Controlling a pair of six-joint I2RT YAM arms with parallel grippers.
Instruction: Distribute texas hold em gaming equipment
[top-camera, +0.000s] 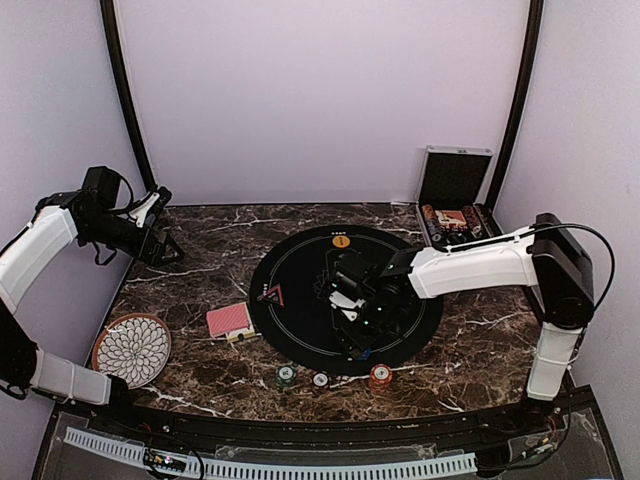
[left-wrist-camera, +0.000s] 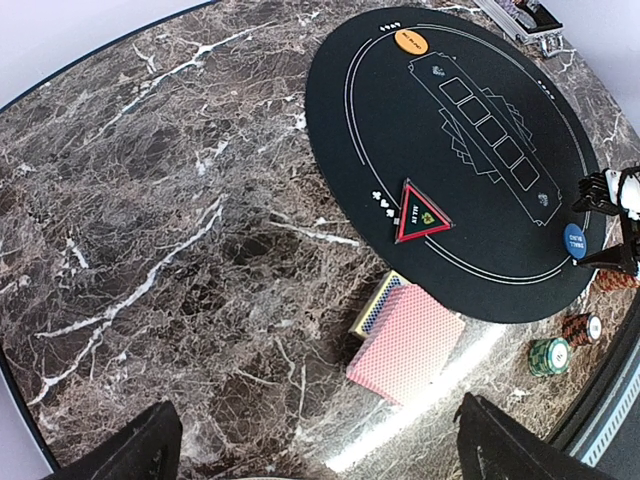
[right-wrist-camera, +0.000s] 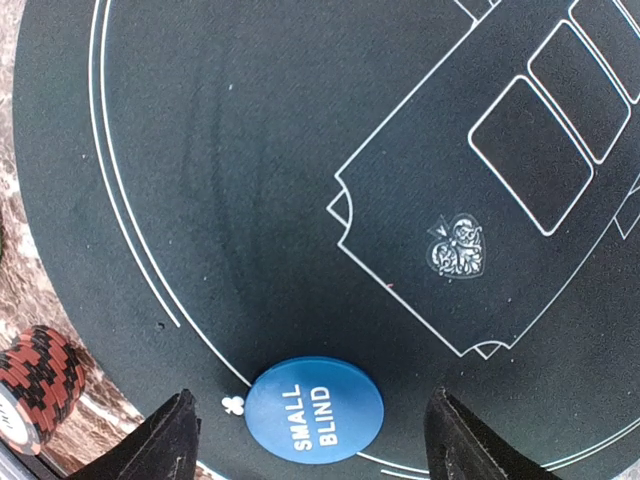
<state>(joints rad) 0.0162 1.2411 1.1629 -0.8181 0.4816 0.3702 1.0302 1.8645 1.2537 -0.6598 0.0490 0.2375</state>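
Pale lilac walls enclose a dark marble desk (top-camera: 200, 260). The black round mat (top-camera: 300, 300) on it is the reference for all positions below.

Top view. An orange disc (top-camera: 341, 241) lies on the mat's far edge, and a triangular marker (top-camera: 270, 295) lies on its left edge. The red-backed cards (top-camera: 229, 320) lie just off the mat's left side. Green chips (top-camera: 286, 377), dark brown chips (top-camera: 320, 380) and red chips (top-camera: 380, 377) sit in a row just off its near edge, probably laid out as one seat's stake. The chip case (top-camera: 455, 175) stands open beyond the mat's far right; its tray holds rows of chips and a reddish item. The plate (top-camera: 131, 349), well off the mat's near left, carries nothing of the game. The left hand (top-camera: 165, 235) is parked far left of the mat, out of the working area.

Left wrist view. The left hand is fully open and holds nothing; only marble shows between its fingers. The cards lie slightly spread beside the marker.

Right wrist view. The right hand (right-wrist-camera: 312, 395) is wide open, with one finger on each side of the blue disc (right-wrist-camera: 314, 409) and a gap at both sides. It grips nothing. The disc, lettered SMALL BLIND, lies flat on the mat's near rim line close to the red chips, which looks like its seat position.
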